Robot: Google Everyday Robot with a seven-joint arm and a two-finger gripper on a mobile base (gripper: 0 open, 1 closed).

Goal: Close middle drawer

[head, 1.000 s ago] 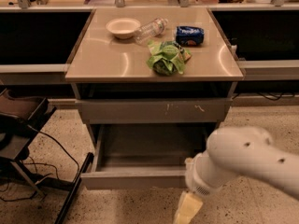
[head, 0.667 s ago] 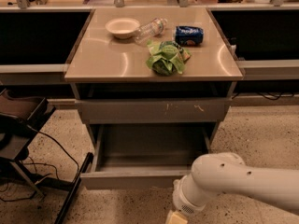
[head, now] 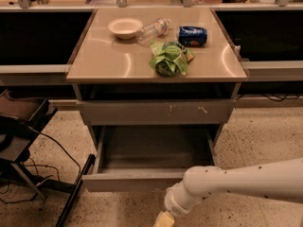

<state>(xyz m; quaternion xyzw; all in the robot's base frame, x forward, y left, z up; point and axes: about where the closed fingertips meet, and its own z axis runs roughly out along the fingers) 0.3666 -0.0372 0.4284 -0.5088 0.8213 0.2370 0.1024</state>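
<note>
The middle drawer (head: pixel 151 151) is pulled far out of the cabinet below the tabletop. Its grey box interior is bare, and its plain flat front (head: pixel 124 181) faces me low in the view. Above it is a shut grey drawer front with pale orange scratch marks (head: pixel 156 111). My white arm (head: pixel 246 181) reaches in from the right edge. My gripper (head: pixel 163 220) hangs at the bottom edge, just in front of and below the right half of the drawer front, partly cut off by the frame.
On the tan tabletop (head: pixel 104 60) are a white bowl (head: pixel 125 27), a clear plastic bottle (head: pixel 152 30), a blue can (head: pixel 192 35) and a green chip bag (head: pixel 169 58). A black chair base with cables (head: pixel 28 145) stands on the left. Speckled floor (head: pixel 255 145) lies on the right.
My arm has swung left and downward across the front of the drawer, and the gripper has dropped to the bottom edge. The drawer has not moved.
</note>
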